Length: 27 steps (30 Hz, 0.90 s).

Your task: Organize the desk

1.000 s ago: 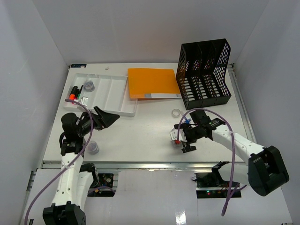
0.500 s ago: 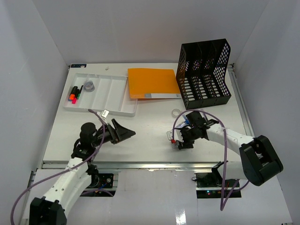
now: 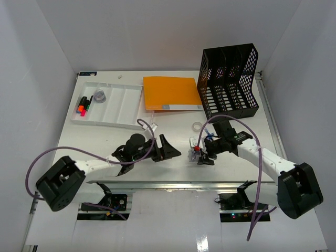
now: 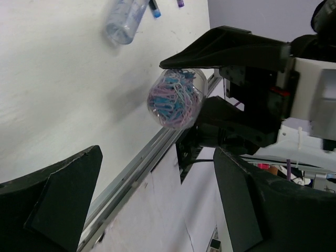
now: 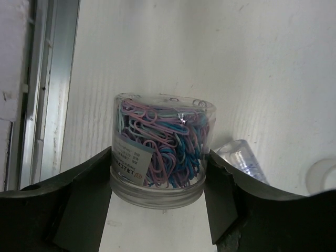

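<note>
Clear clip jar (image 5: 157, 142) clamped in my right tool (image 5: 159, 157); left tool (image 3: 169, 148), wide, empty, has swung across. Handover, I reckon.

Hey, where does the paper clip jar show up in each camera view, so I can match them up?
Top external: the paper clip jar is just right of centre, gripped by the right gripper.
Left wrist: upper middle, between dark jaws.
Right wrist: dead centre, between that camera's own jaws.
Shared landmark: the metal rail along the near edge of the desk.
</note>
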Motion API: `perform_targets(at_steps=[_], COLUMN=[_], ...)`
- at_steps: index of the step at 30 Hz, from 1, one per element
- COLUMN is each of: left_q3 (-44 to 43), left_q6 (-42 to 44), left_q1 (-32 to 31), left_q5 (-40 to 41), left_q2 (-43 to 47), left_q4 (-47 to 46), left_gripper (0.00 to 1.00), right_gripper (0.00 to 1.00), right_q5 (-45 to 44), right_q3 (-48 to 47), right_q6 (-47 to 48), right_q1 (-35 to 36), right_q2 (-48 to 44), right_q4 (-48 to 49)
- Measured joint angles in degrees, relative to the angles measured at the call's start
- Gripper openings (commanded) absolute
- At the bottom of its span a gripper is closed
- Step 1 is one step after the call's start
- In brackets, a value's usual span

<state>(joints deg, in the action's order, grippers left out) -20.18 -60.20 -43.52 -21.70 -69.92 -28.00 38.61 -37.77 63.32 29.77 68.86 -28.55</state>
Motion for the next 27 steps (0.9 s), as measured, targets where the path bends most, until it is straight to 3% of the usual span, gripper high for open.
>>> perform_targets(at_steps=[10,19,21,25,27], left_q3=[-15.53,-19.95,-20.36,-21.14,-21.40], left_q6=[0.59,0.05,0.11,0.62,1.30], left_q1=[-7.74,-10.25,-10.25,-10.31,-10.40], left_q5=[3.34,3.30,3.44,4.11,4.81], left_q2=[-19.51,-24.69,-24.54,-23.75,-23.40], left_q4=[-6.52,-7.87,-7.64,-5.85,-3.97], left_gripper=[0.96,0.72,0.60,0.50,0.46], right_gripper=[0.30,0.39,0.50,0.97,0.91], right_q5=[7.60,8.70,8.75,9.18,9.33], right_q3=[-2.59,-2.53,-2.51,-2.46,-2.46], right_q6=[-5.00,-6.34,-6.38,-6.42,-6.43], right_q1=[-2.15,-4.19,-4.51,-4.95,-5.20], right_q2=[-1.02,-3.01,-3.21,-4.04,-4.83], right_q4=[-0.10,0.02,0.08,0.22,0.60])
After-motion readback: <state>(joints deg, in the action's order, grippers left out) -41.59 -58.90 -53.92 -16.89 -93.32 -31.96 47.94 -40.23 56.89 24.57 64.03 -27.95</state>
